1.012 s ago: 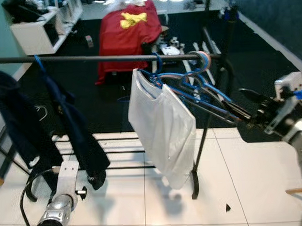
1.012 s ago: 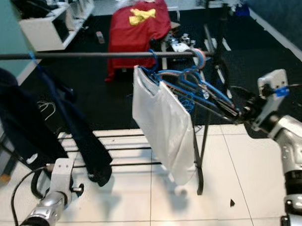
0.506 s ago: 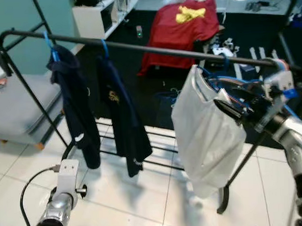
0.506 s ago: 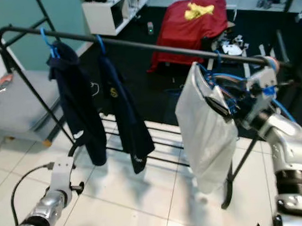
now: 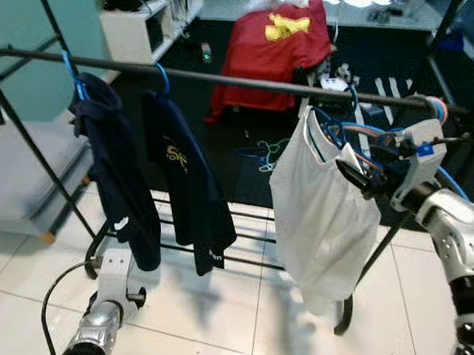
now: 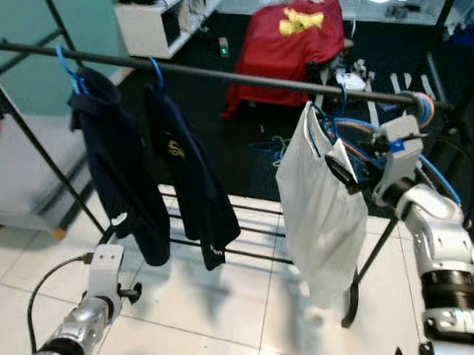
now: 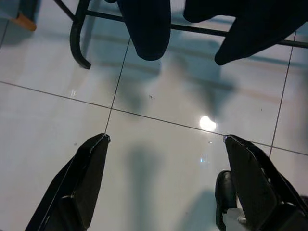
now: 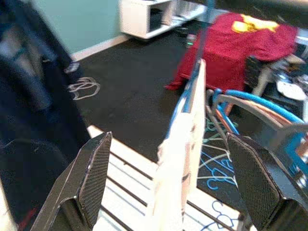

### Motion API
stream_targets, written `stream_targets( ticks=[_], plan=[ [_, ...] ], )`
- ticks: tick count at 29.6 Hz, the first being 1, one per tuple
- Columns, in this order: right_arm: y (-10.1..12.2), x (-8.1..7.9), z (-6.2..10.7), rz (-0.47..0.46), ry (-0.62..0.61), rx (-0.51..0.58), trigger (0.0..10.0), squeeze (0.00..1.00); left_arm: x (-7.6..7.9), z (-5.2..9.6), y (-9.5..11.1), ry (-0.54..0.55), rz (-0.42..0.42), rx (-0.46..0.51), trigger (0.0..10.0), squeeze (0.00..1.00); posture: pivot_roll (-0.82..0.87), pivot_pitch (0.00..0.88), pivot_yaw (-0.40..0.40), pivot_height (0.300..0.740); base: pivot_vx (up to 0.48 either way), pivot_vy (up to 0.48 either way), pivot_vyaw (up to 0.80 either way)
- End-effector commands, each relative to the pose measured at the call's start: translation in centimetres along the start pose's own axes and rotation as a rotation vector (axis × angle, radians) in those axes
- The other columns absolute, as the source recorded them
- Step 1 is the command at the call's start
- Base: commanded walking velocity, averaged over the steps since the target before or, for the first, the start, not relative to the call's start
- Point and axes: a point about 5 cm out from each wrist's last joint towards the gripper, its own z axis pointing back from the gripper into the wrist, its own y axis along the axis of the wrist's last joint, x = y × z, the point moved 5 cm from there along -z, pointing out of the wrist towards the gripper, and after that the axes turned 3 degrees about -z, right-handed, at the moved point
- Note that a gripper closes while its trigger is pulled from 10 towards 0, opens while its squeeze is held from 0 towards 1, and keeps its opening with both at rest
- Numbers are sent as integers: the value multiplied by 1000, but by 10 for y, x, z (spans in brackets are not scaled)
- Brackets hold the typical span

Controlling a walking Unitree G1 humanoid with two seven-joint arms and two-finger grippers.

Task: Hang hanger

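we see a black clothes rail running across the room, slanting down toward our right. on its right part hangs a white garment on a blue hanger, its hook over the rail, with a cluster of more blue hangers crowded just beside it near the rail's right end.

our right pincer is raised at the white garment's upper right edge, close by the blue hanger's shoulder. in the right wrist view its two black fingers stand wide apart with the white garment's edge between them, and nothing is pinched; we cannot tell whether either finger touches the cloth.

further left on the rail hang two dark navy garments, each on a blue hanger; the one nearer the middle bears a small yellow mark on its chest.

our left pincer hangs low over the white tiled floor, fingers spread wide and holding nothing, with the hems of the navy garments and the rack's foot ahead of it.

behind the rail, on the dark carpet, a red cloth with a crumpled yellow cloth on it is draped over something. a white shelf unit stands against the teal wall, and a grey cushion lies at far left.
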Motion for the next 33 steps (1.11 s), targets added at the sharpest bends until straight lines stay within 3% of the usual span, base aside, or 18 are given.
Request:
stream_targets(
  ticks=[1,5,6,8,17,19,20,21,29,33],
  plan=[
    [-2,4,3,-4,-38,-10,10000,0,0,3,-13,-1,12,-34,10000,0,-38,120,5,740,0,0,0],
    [-12,-12,4,-12,-3,-53,10000,0,1,3,-13,-4,4,-35,10000,0,-44,123,8,740,0,0,0],
    [-24,-23,4,-3,28,-104,10000,0,1,3,-13,-5,1,-35,10000,0,-45,124,8,740,0,0,0],
    [-35,-29,5,-5,36,-148,10000,0,2,2,-13,-5,0,-35,10000,0,-43,125,6,740,0,0,0],
    [-66,-15,6,-9,-102,-305,10000,0,3,2,-14,-8,4,-38,10000,0,-42,122,2,740,0,0,0],
    [-69,-10,8,0,-132,-325,9529,0,3,3,-14,-9,5,-38,10000,0,-44,121,1,740,0,0,0],
    [-71,-6,10,5,-159,-335,4392,0,3,3,-14,-10,6,-38,10000,0,-44,119,1,740,0,0,0],
    [-70,-2,11,12,-179,-332,0,0,4,3,-14,-11,7,-38,10000,0,-43,118,2,740,0,0,0],
    [-60,0,10,5,-184,-266,0,0,4,3,-14,-11,8,-36,10000,0,-40,112,0,740,0,0,0],
    [-47,-11,5,-10,-110,-188,0,0,4,3,-14,-10,7,-35,10000,0,-42,111,1,740,0,0,0]
  ],
)
